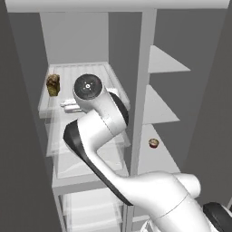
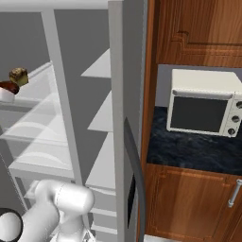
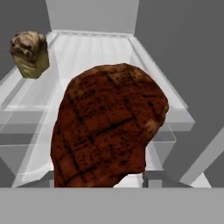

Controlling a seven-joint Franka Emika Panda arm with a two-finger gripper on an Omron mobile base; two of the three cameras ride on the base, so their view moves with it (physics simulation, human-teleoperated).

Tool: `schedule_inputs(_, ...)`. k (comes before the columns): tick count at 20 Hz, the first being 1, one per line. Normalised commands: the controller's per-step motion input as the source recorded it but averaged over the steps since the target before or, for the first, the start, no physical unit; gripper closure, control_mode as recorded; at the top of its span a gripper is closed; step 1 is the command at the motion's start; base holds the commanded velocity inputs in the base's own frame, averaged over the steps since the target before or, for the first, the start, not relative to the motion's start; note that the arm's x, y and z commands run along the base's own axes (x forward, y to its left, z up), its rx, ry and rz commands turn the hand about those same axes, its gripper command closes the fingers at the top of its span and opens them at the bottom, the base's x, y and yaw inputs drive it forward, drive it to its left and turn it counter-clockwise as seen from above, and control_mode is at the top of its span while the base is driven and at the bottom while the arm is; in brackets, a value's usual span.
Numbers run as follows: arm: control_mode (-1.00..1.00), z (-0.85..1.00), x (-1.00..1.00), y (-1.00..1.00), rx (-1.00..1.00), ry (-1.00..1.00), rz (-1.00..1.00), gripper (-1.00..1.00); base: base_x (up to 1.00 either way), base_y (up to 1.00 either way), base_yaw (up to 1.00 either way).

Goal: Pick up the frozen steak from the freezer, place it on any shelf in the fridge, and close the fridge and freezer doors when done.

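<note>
The frozen steak (image 3: 109, 127), dark red-brown with grill marks, stands large in the hand view over a ribbed white freezer shelf (image 3: 96, 48). My gripper (image 3: 100, 177) is shut on it, one dark fingertip at each lower side of the meat. In the right base view the steak (image 2: 7, 87) shows at the far left, at the upper freezer shelf. My arm reaches into the left compartment (image 1: 81, 72). One grey door (image 2: 127, 118) stands open edge-on, with its dark bar handle (image 2: 134, 158) and black dispenser panel (image 2: 132, 194).
A brown lumpy food item (image 3: 29, 53) sits at the shelf's left, also seen in the left base view (image 1: 53, 84). The right compartment has several white shelves (image 1: 158, 111), one with a small round item (image 1: 153, 143). A toaster oven (image 2: 203, 106) stands on a dark counter (image 2: 189, 149).
</note>
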Motion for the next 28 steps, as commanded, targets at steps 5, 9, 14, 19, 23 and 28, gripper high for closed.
schedule_inputs(5, -1.00, 0.00, 0.85, 0.03, 0.00, 0.11, 0.00, 1.00, 0.00, 0.00, 0.00)
schedule_inputs(9, -1.00, -0.08, 0.45, 0.00, -0.03, 0.01, 0.00, 1.00, 0.00, 0.00, 0.00)
schedule_inputs(14, -1.00, -0.04, 0.35, 0.01, 0.00, 0.00, 0.00, 1.00, 0.00, 0.00, 0.00)
schedule_inputs(19, -1.00, -0.21, 0.46, 0.00, 0.00, 0.00, 0.00, 1.00, 0.00, 0.00, 0.00)
schedule_inputs(23, -1.00, -0.19, 0.52, 0.00, 0.00, 0.00, 0.00, 1.00, 0.00, 0.00, 0.00)
schedule_inputs(28, -1.00, -0.05, 0.86, 0.00, 0.00, 0.00, 0.00, 1.00, 0.00, 0.00, 0.00)
